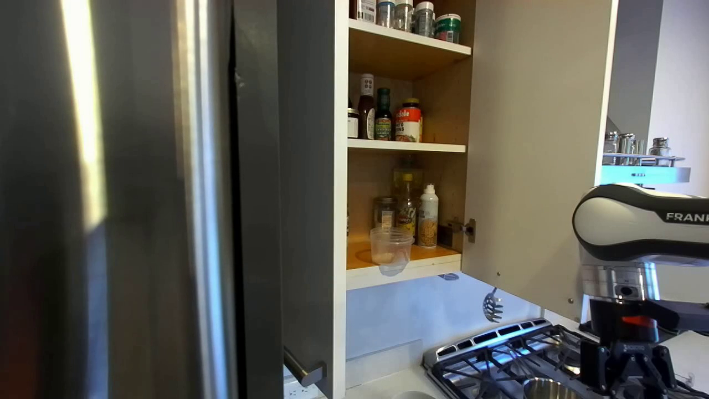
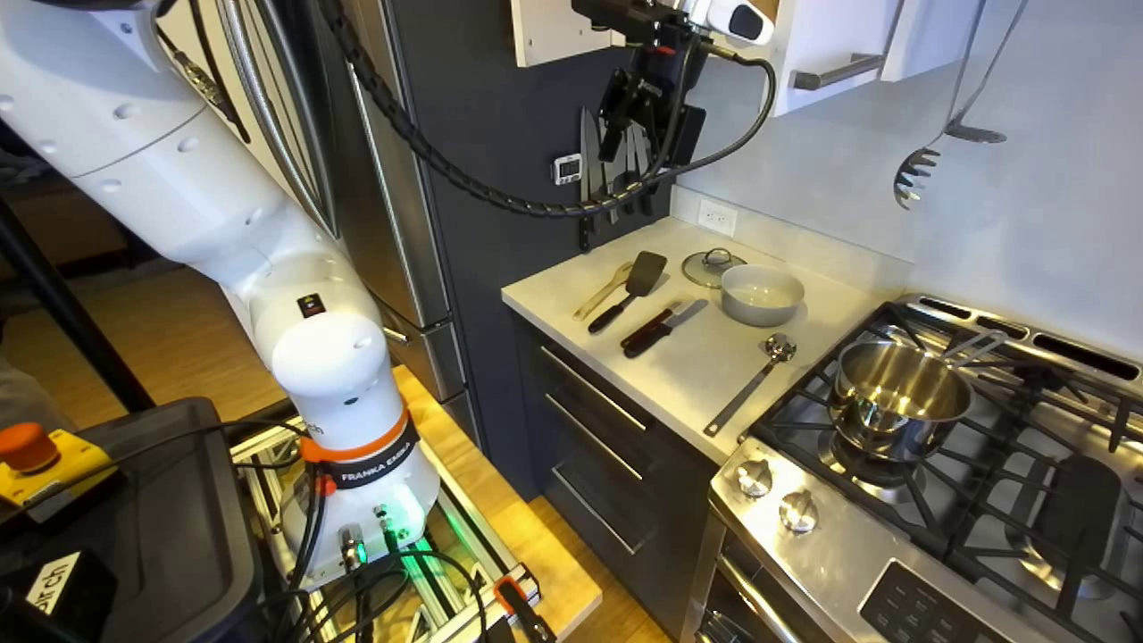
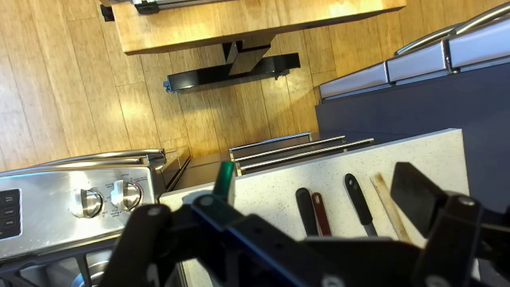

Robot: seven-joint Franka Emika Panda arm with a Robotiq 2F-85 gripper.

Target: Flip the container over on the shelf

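Note:
In an exterior view the container (image 1: 391, 246), a small clear plastic tub, stands at the front edge of the shelf (image 1: 435, 256), the cupboard's lowest board. Its wider rim seems to face up. A greyish patch marks the shelf's front edge below it; I cannot tell if this is shadow. My gripper (image 1: 626, 379) hangs pointing down, well apart from the container and lower than the shelf. The fingers of the gripper (image 2: 648, 147) are spread. In the wrist view, nothing lies between the fingertips of the open gripper (image 3: 318, 189); container and shelf are out of that view.
Behind the container stand a jar (image 1: 384, 210), a yellow-capped bottle (image 1: 407, 213) and a white spray can (image 1: 428, 219). A higher board (image 1: 407, 146) runs above. The cupboard door (image 1: 532, 138) stands swung out. Below are a pot (image 2: 902, 402) on the stove and a bowl (image 2: 762, 299).

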